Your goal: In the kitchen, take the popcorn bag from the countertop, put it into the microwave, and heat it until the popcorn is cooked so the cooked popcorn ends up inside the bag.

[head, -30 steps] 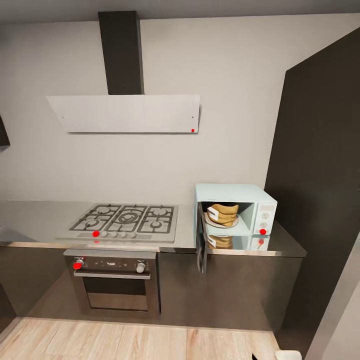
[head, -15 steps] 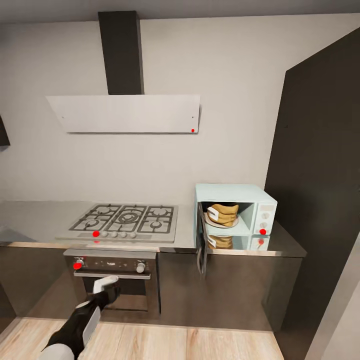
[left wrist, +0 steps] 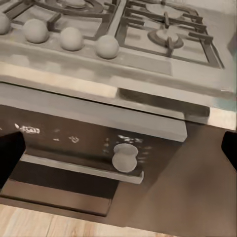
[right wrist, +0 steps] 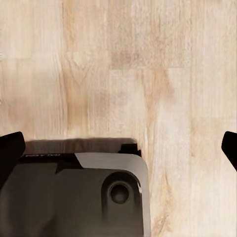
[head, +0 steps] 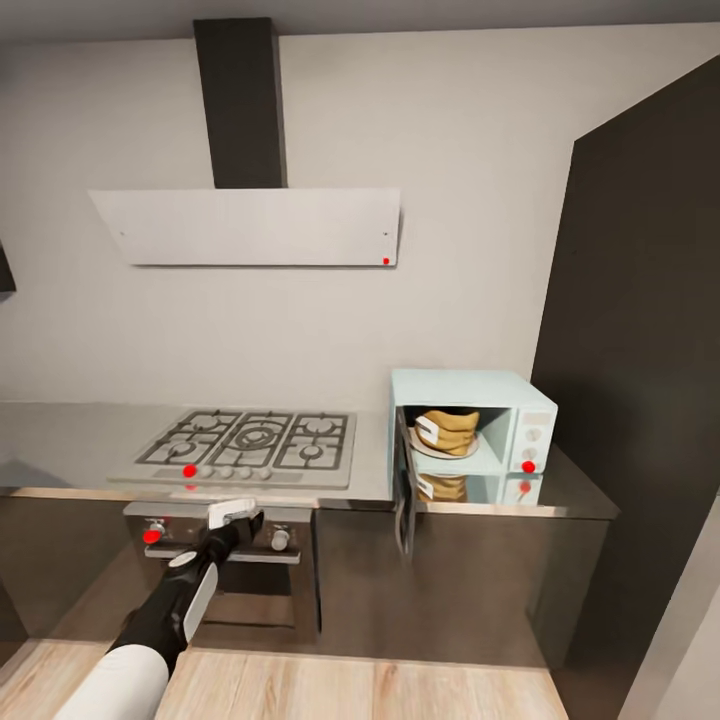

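The popcorn bag [head: 446, 430] sits inside the microwave [head: 470, 422], slumped on the pale round plate [head: 440, 449] in the cavity, its white label turned toward the open side. The microwave door [head: 403, 490] hangs wide open, swung out past the front edge of the worktop [head: 60, 435], and the bag shows again as a reflection in the glossy steel under the microwave cavity. The microwave stands at the right end of the worktop, close to the tall dark cabinet [head: 640, 380], with a red light low on its control panel.

Your left gripper [head: 236, 514] is raised in front of the built-in oven [head: 222, 570], below the gas hob [head: 250, 445] and well apart from the microwave. In the left wrist view its dark fingers [left wrist: 10, 153] stand wide apart at both edges, with an oven knob [left wrist: 125, 157] and the hob's row of knobs between them; nothing is held.

In the right wrist view your right gripper's fingers [right wrist: 9, 150] are spread wide too, empty, over the wooden floor [right wrist: 148, 74] and the robot's dark base [right wrist: 74, 197].

The white range hood [head: 250, 226] hangs on the wall above the hob.
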`<state>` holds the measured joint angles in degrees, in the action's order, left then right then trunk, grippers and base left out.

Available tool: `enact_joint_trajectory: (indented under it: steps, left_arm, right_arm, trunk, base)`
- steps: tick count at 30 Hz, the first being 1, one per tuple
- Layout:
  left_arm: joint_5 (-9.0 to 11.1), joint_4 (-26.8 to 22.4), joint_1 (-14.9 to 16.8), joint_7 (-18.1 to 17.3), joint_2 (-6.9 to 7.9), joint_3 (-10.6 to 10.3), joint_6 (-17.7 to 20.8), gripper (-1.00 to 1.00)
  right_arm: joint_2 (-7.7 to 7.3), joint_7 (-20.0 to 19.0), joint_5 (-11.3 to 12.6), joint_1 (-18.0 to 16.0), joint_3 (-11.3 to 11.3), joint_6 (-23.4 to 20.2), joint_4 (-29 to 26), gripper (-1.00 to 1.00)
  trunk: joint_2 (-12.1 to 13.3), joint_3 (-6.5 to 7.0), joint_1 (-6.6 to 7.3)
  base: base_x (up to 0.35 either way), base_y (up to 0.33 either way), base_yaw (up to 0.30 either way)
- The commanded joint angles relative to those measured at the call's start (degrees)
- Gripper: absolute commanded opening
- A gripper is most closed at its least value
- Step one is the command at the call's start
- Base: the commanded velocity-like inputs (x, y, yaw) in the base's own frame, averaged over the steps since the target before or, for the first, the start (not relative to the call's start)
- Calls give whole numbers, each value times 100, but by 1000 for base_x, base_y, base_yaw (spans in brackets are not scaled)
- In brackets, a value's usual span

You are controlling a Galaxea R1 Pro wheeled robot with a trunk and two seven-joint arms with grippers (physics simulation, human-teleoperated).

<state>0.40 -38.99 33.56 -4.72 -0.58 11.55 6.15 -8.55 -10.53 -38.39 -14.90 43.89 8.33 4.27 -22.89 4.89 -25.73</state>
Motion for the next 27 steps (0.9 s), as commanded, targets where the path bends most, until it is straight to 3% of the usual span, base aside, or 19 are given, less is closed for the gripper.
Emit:
enact_joint_trajectory:
  steps: [1,7,13,17,18,22,25,27]
  left_arm:
    - [4,-22,1,-53,-9,23,40,100]
    - [4,-66,1,-90,-63,-133,68,100]
    - [4,-292,1,-675,-130,-737,96,100]
    - [4,-389,1,-1609,-113,-812,100,100]
    - [4,-416,1,-2122,-111,-822,103,100]
    - [4,-432,1,-3491,-112,-829,105,100]
    - [4,-433,1,-3800,-126,-836,117,100]
    - [4,-427,1,-3884,-133,-1014,120,100]
  right_arm:
    - [-7,-2,-21,-4,32,28,21,100]
    - [-7,-7,-20,-4,32,24,21,100]
    - [-7,-24,-22,-4,32,28,21,100]
    - [-7,-28,-20,-4,32,28,21,100]
    - [-7,-28,-20,-4,32,28,21,100]
    - [-7,-28,-20,-4,32,28,21,100]
    - [-7,-28,-20,-4,32,28,21,100]
    - [-7,-28,-21,-4,34,28,21,100]
  trunk:
    - [-3,-2,-5]
    - [-3,-2,-5]
    - [-3,-2,-5]
    - [-3,-2,-5]
    - [-3,-2,-5]
    - [-3,-2,-5]
    - [-3,-2,-5]
    - [-3,-2,-5]
  base:
    - [314,0,0]
    - [332,0,0]
    - [341,0,0]
    - [342,0,0]
    - [264,0,0]
    - [87,0,0]
    - [13,0,0]
    - [3,0,-78]
